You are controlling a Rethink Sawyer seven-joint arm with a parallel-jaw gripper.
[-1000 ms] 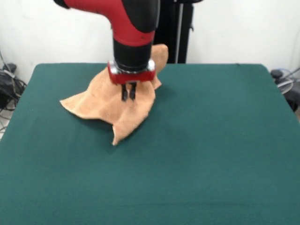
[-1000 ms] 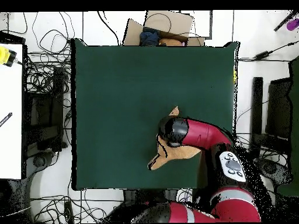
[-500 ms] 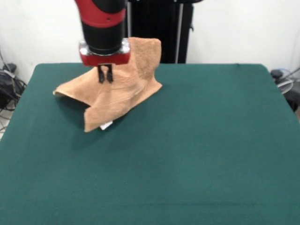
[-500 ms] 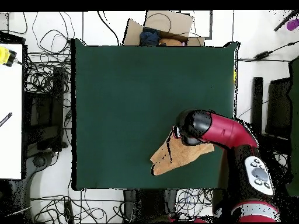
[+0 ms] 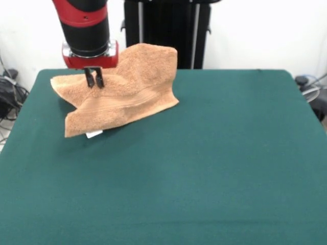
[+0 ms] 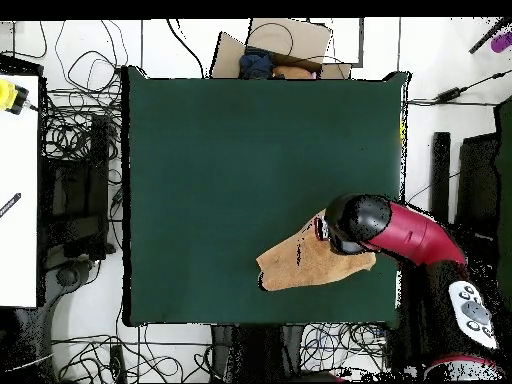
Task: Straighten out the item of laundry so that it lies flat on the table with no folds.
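the gripper [image 5: 94,77] has its two black fingers pinched together on a raised fold of the orange-tan terry towel [image 5: 127,92], which sits near the green table's [image 5: 214,168] edge on the robot's side. lifted there, the cloth drapes in ridges, its white tag [image 5: 93,134] at the low corner, so it looks held up to drag it flat.

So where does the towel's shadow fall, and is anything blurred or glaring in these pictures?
Front view: the orange-tan terry towel casts a soft dark shadow on the dark green table under its raised lower edge; the gripper and towel look sharp, and the even light gives no glare. Overhead view: the towel shows hardly any shadow, and the red arm hides part of it.
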